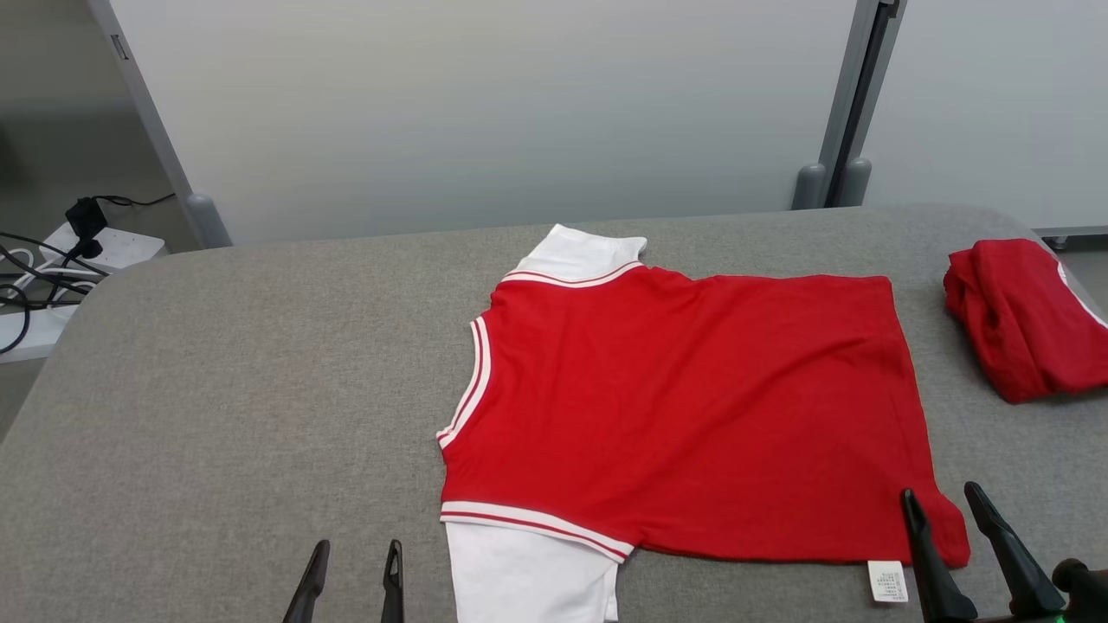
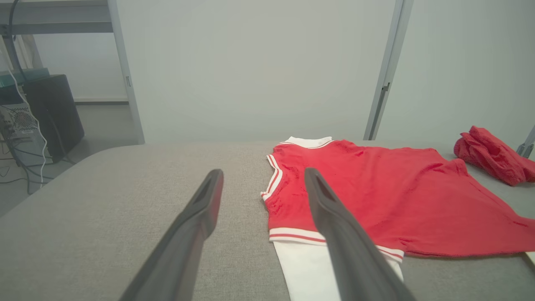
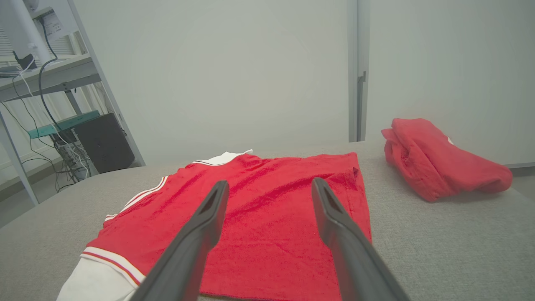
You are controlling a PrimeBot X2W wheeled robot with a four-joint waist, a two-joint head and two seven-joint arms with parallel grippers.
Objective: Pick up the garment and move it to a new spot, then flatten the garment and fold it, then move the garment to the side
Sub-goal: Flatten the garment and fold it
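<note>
Shirt (image 1: 684,407) spread flat mid-frame on grey surface (image 1: 216,389), likely laid out for folding. Left fingers (image 1: 310,581) at lower left, right fingers (image 1: 924,549) over lower-right hem corner, both pairs parted and empty, seemingly poised to pinch.

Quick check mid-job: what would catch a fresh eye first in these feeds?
The red shirt with white sleeves, spread flat in the middle of the grey table. Next, a second red garment bunched at the table's right edge. Both grippers are open at the near side, the left gripper over bare table and the right gripper by the shirt's near right corner.
</note>
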